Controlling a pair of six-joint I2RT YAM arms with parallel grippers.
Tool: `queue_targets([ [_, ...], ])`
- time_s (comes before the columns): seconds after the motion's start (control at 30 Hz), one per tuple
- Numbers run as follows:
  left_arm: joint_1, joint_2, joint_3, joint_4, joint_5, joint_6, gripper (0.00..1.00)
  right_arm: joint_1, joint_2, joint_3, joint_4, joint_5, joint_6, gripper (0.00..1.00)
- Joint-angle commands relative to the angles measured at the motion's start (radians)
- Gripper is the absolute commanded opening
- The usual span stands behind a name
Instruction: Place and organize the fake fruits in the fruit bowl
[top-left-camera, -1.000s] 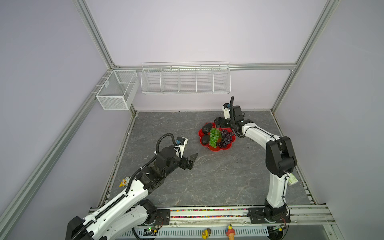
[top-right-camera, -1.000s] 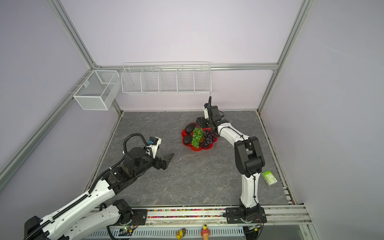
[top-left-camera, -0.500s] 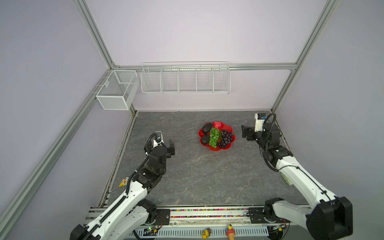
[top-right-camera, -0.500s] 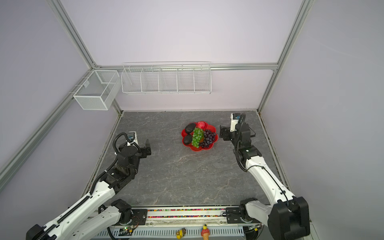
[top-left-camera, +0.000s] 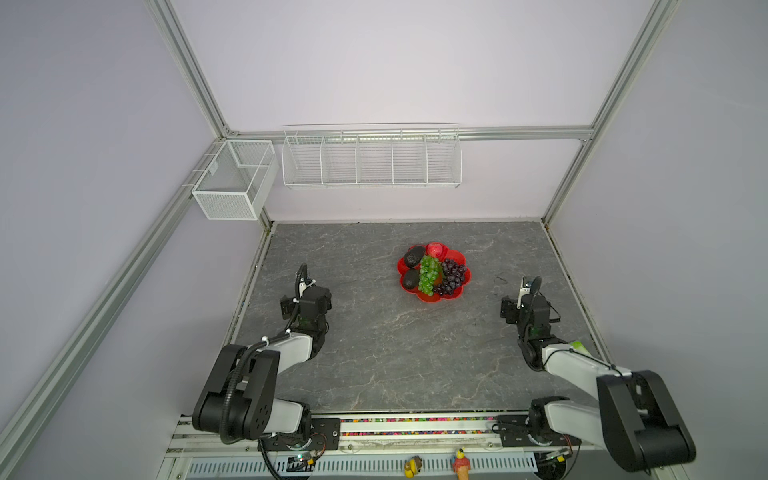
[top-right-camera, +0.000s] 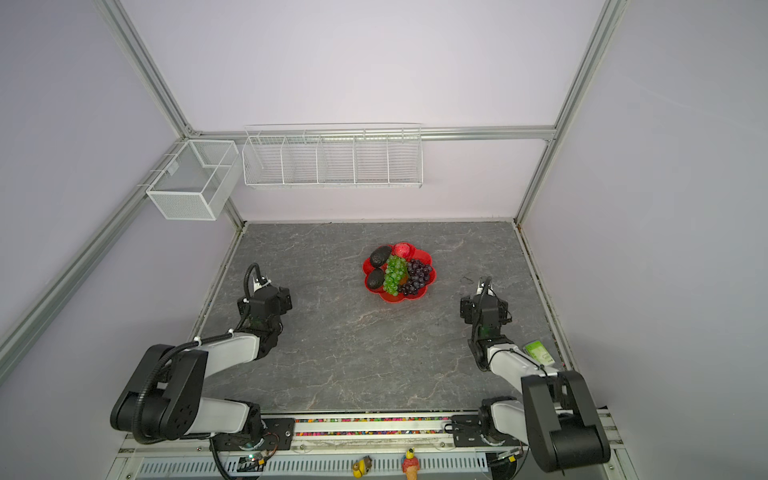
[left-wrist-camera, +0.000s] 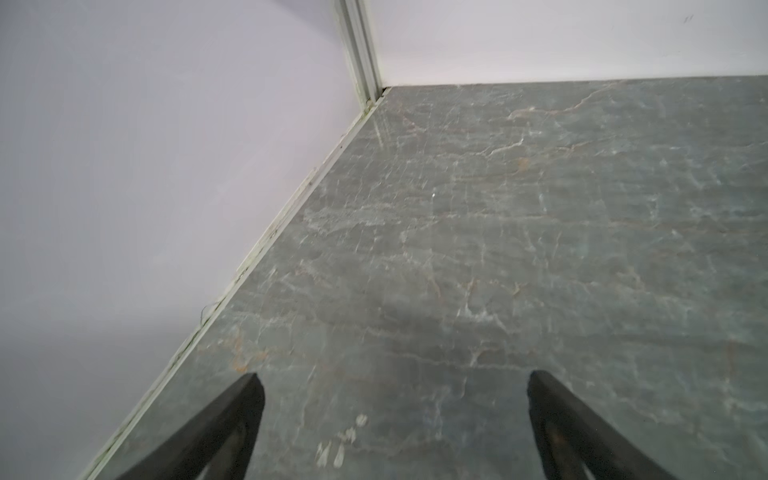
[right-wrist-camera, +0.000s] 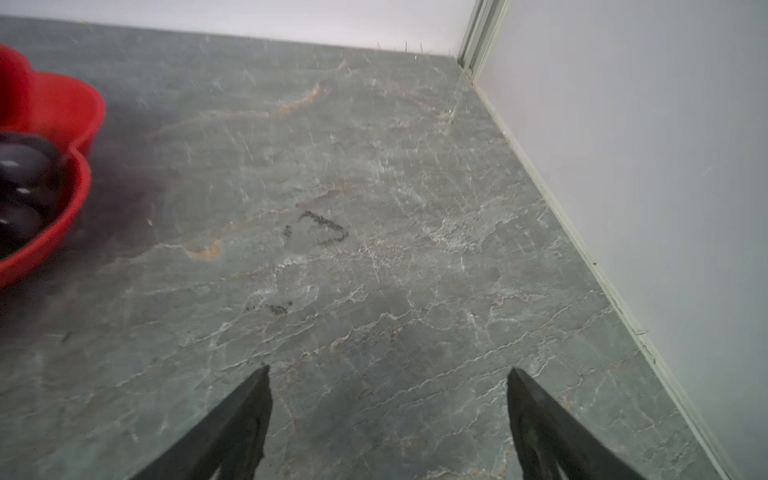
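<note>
Red fruit bowl (top-left-camera: 430, 297) holds fake fruits (top-left-camera: 429, 270); green label (top-right-camera: 537, 353) print unreadable.

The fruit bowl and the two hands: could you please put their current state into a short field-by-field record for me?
bowl: fruit bowl on the table, ahead of both arms
centre: green grape bunch
right-arm side: dark purple grape bunch
left-arm side: far avocado, near avocado
back edge: red apple
fruit outside bowl: none visible
left hand: open, empty, over bare table
right hand: open, empty, clear of the bowl
</note>
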Motion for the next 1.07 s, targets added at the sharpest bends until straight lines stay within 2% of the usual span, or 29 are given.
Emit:
queue_targets([
  [0.0, 0.011, 0.018, 0.039, 0.12, 0.073, 0.059, 0.98, -0.001, 0.063, 0.011, 0.281, 0.005, -0.071, 0.9],
  [0.07, 0.02, 0.01, -0.013, 0.186, 0.123, 0.075, 0.98, -0.014, 0.127, 0.003, 0.383, -0.006, -0.09, 0.9],
  [0.13, 0.06, 0.071, -0.101, 0.438, 0.154, 0.058, 0.98, -0.017, 0.184, 0.0, 0.424, -0.057, -0.098, 0.9],
  [0.2, 0.125, 0.139, -0.142, 0.572, 0.262, 0.022, 0.98, -0.022, 0.219, -0.027, 0.528, -0.116, -0.123, 0.9],
  [0.23, 0.131, 0.127, -0.134, 0.533, 0.273, 0.017, 0.98, -0.036, 0.203, -0.034, 0.498, -0.171, -0.116, 0.9],
  [0.27, 0.132, 0.095, -0.104, 0.418, 0.275, 0.002, 0.98, -0.056, 0.213, -0.031, 0.492, -0.227, -0.114, 0.9],
  [0.33, 0.132, 0.085, -0.052, 0.305, 0.265, -0.008, 0.99, -0.076, 0.289, 0.021, 0.494, -0.265, -0.108, 0.9],
  [0.4, 0.132, 0.105, -0.043, 0.325, 0.252, -0.003, 0.99, -0.114, 0.241, 0.071, 0.307, -0.313, -0.068, 0.89],
  [0.47, 0.132, 0.127, -0.059, 0.395, 0.246, 0.005, 0.99, -0.129, 0.267, 0.056, 0.384, -0.322, -0.059, 0.89],
  [0.53, 0.132, 0.122, -0.057, 0.382, 0.244, 0.002, 0.99, -0.128, 0.245, 0.066, 0.326, -0.322, -0.058, 0.88],
  [0.6, 0.132, 0.125, -0.061, 0.39, 0.243, 0.003, 0.99, -0.129, 0.259, 0.06, 0.364, -0.322, -0.058, 0.89],
  [1.03, 0.132, 0.127, -0.062, 0.397, 0.245, 0.007, 0.99, -0.129, 0.251, 0.064, 0.341, -0.326, -0.058, 0.88],
])
